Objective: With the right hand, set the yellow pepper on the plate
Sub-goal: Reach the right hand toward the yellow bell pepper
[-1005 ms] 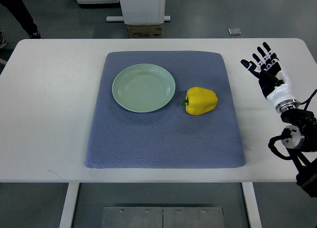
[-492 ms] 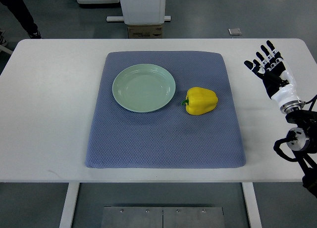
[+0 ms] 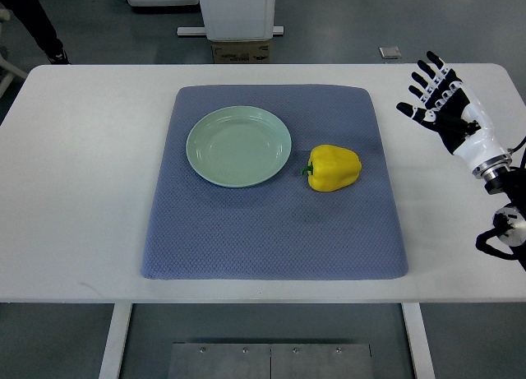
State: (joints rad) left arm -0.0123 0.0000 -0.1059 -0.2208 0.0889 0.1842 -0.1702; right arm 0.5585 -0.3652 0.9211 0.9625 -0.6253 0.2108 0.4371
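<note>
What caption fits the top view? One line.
Open right robot hand beside the mat; pepper lies right of plate.

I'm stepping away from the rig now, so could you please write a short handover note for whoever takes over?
Right hand: open, holding nothing, over the bare table right of the mat.
Left hand: not in view.
Pepper: on the mat, just right of the plate, apart from it.
Plate: holds nothing.
Done: nothing.
Left: reach the pepper, grasp it, set it on the plate.

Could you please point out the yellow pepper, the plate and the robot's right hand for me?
yellow pepper (image 3: 335, 168), top view, on the middle of its body.
plate (image 3: 196, 140), top view, on its left rim.
right hand (image 3: 440, 103), top view, on the palm, fingers spread.
</note>
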